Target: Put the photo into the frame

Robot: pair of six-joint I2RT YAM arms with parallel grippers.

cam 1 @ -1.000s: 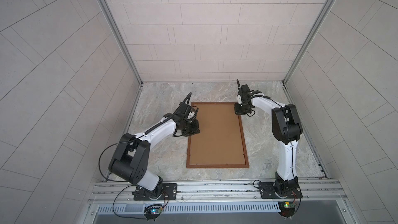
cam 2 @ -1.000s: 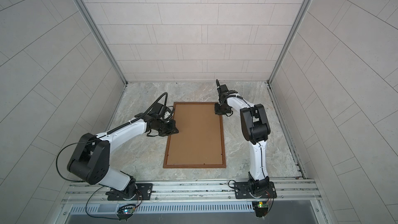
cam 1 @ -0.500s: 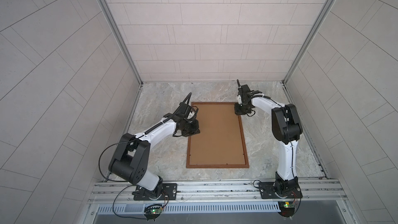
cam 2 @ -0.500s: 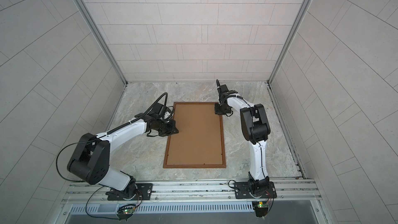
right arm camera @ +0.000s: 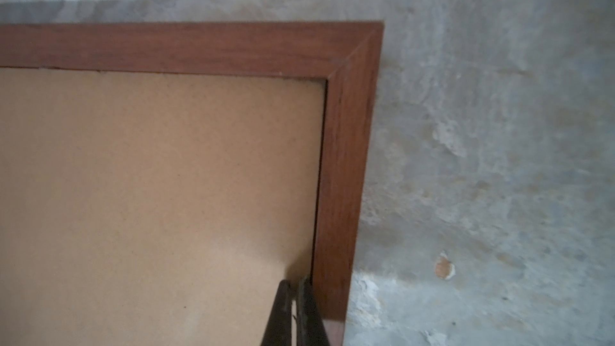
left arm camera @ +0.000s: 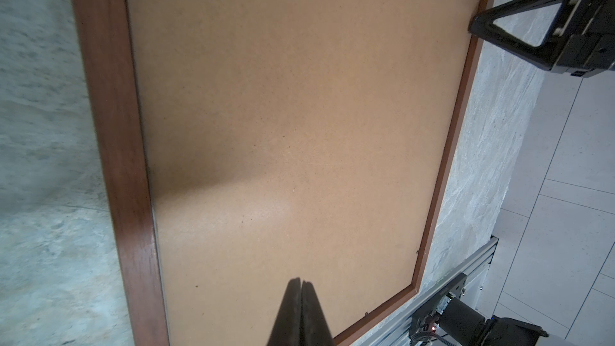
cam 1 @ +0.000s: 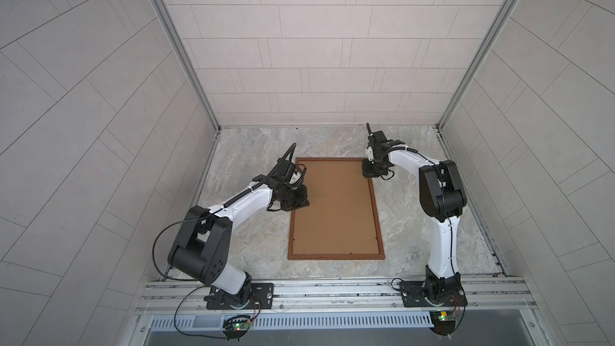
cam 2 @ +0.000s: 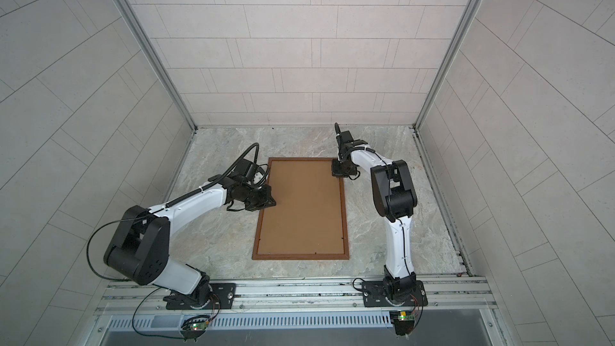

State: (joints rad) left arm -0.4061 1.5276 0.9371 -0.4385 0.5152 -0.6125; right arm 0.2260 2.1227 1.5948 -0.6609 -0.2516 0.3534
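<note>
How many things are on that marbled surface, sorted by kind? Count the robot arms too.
Wooden frame: 1
Brown backing board: 1
Robot arms: 2 (left arm, right arm)
Total: 4

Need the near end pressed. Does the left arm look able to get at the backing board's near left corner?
Probably yes. The left gripper, shut, sits over the backing board by its left edge; the near left corner lies nearer that arm's base, bare board between. The right gripper is far off.
</note>
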